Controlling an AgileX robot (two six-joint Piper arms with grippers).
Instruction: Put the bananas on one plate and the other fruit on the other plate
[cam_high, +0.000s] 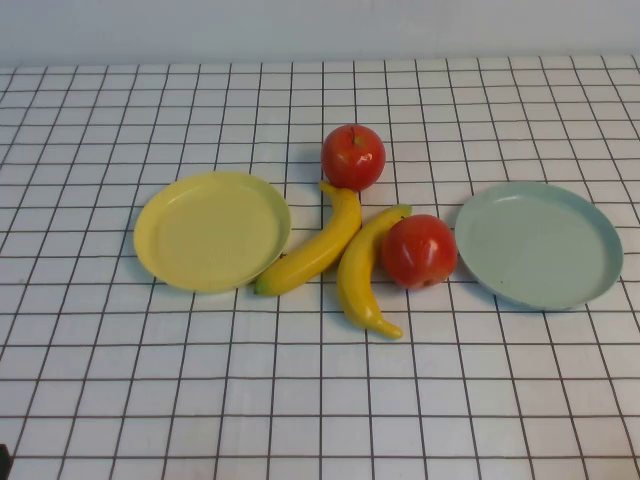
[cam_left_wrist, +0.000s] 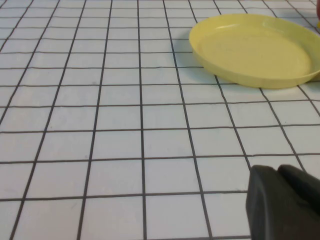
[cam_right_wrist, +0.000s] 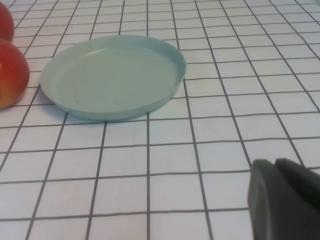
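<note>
Two yellow bananas lie side by side mid-table, one (cam_high: 315, 245) nearer the pale yellow plate (cam_high: 212, 230), the other (cam_high: 365, 270) touching a red apple (cam_high: 418, 251). A second red apple (cam_high: 353, 156) sits behind them. The pale blue-green plate (cam_high: 538, 243) is empty at the right, and the yellow plate is empty too. My left gripper (cam_left_wrist: 277, 172) is shut and empty, low over the table short of the yellow plate (cam_left_wrist: 255, 50). My right gripper (cam_right_wrist: 274, 165) is shut and empty, short of the blue-green plate (cam_right_wrist: 112, 75); the apples (cam_right_wrist: 10, 70) show beside it.
The table is covered by a white cloth with a black grid (cam_high: 320, 400). A pale wall runs along the far edge. Neither arm shows in the high view.
</note>
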